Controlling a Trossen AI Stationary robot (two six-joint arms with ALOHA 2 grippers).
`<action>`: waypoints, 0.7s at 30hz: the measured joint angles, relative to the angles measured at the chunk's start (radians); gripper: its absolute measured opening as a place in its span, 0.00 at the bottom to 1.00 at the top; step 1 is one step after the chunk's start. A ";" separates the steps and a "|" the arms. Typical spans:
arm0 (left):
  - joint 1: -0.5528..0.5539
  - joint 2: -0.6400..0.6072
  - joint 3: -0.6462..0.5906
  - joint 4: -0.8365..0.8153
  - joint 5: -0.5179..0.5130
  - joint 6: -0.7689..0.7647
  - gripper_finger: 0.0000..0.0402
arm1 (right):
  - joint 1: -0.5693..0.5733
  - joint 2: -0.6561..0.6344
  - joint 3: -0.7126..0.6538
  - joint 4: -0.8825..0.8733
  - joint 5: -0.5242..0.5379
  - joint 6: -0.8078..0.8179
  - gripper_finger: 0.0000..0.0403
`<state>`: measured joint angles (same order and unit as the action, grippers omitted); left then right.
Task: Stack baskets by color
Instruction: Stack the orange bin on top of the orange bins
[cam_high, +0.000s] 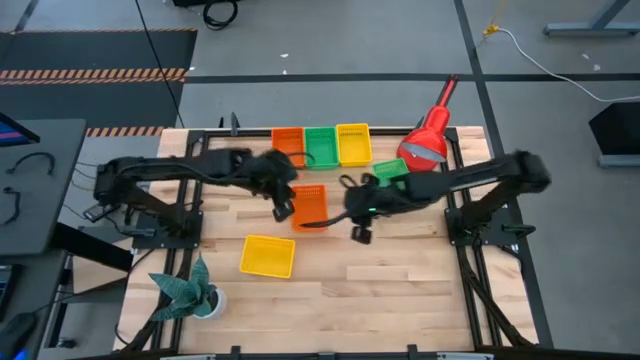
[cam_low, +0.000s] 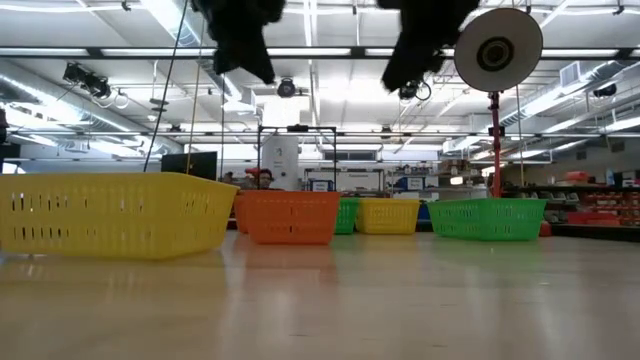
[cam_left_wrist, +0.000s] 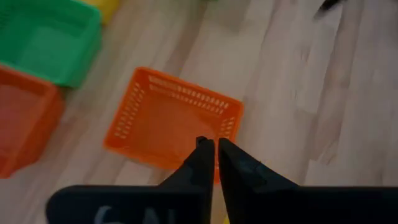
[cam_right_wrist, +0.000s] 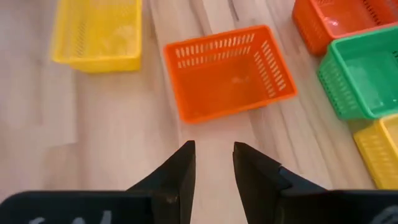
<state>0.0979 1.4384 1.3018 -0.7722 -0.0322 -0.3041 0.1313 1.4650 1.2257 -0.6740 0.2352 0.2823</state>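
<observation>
A lone orange basket (cam_high: 309, 205) rests on its base at the table's middle. My left gripper (cam_high: 283, 207) hangs shut above its left side, well clear of it in the low view (cam_low: 240, 35). My right gripper (cam_high: 358, 232) hovers open and empty to the right of the basket (cam_right_wrist: 227, 71), also high up (cam_low: 420, 40). An orange (cam_high: 288, 142), a green (cam_high: 321, 146) and a yellow basket (cam_high: 353, 143) stand in a row at the far edge. Another green basket (cam_high: 390, 170) sits near the lamp. A yellow basket (cam_high: 268, 255) lies toward the near left.
A red cone-shaded lamp (cam_high: 428, 140) stands at the far right of the table. A small potted plant (cam_high: 190, 290) sits at the near left corner. Bare wood (cam_high: 400, 280) stretches across the near right part of the table.
</observation>
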 joint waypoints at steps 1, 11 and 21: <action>-0.010 0.033 0.000 0.020 0.000 0.003 0.09 | 0.011 -0.039 -0.020 -0.002 0.003 0.019 0.28; -0.121 0.250 0.000 0.112 0.037 0.251 0.38 | 0.110 -0.260 -0.149 -0.038 0.204 0.193 0.28; -0.195 0.396 0.000 0.186 -0.113 0.193 0.50 | 0.121 -0.272 -0.191 -0.046 0.211 0.214 0.28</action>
<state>-0.0970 1.8346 1.3018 -0.5864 -0.1449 -0.1114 0.2526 1.1927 1.0348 -0.7197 0.4464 0.4962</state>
